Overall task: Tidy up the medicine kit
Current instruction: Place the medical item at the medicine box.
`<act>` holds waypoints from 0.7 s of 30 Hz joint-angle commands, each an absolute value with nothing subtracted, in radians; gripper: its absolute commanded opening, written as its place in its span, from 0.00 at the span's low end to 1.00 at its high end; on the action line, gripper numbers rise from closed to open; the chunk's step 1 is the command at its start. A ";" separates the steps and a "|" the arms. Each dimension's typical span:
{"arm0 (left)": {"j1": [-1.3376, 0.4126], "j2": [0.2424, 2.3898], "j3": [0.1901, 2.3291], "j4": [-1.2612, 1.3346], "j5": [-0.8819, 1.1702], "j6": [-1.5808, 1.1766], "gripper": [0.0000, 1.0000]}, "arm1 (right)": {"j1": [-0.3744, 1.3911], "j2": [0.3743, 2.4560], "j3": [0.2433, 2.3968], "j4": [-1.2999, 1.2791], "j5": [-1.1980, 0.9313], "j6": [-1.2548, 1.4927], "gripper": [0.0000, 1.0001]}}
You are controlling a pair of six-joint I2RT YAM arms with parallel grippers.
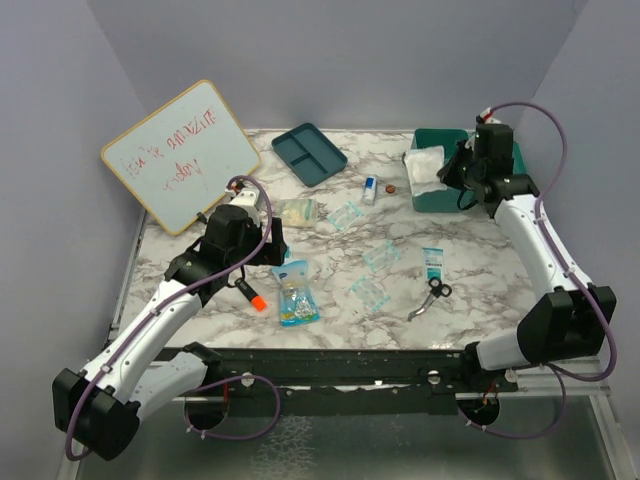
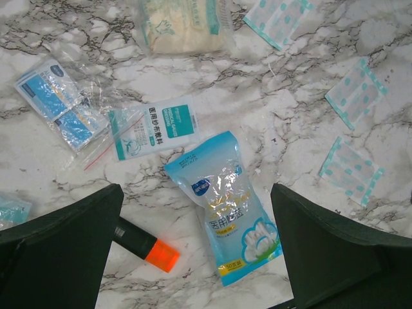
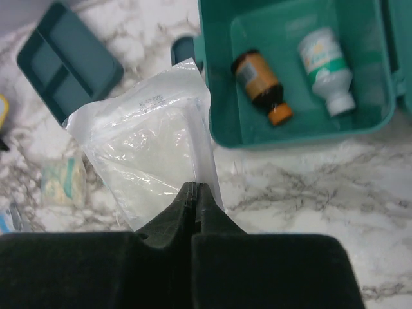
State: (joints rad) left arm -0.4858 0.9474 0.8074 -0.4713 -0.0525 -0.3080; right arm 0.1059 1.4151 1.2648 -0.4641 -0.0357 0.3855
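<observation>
The teal medicine kit stands open at the back right. The right wrist view shows the kit's wall, with a brown bottle and a white bottle lying inside. My right gripper is shut on the edge of a clear white packet, which hangs just left of the kit's rim. From above, that packet overlaps the kit's left side beside the right gripper. Over the table's left half, my left gripper is open above a blue cotton-swab pouch and holds nothing.
A whiteboard leans at the back left and a divided teal tray lies behind the middle. An orange-capped marker, gauze packets, plasters, scissors and a small bottle are scattered on the marble top.
</observation>
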 commanded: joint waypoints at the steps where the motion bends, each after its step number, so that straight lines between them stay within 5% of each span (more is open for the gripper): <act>1: -0.486 0.927 0.790 -0.459 -0.031 -0.300 0.99 | 0.106 1.503 1.415 -0.446 0.101 0.372 0.00; 12: -0.486 0.926 0.788 -0.457 -0.020 -0.301 0.99 | 0.052 1.878 1.800 -0.509 0.274 0.278 0.01; 21: -0.486 0.917 0.788 -0.457 -0.014 -0.301 0.99 | 0.051 2.048 1.851 -0.500 0.269 0.275 0.01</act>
State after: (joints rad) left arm -0.4858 0.9352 0.8017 -0.4713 -0.0410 -0.3080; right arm 0.0513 1.9968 1.8236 -0.4774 0.2562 0.2859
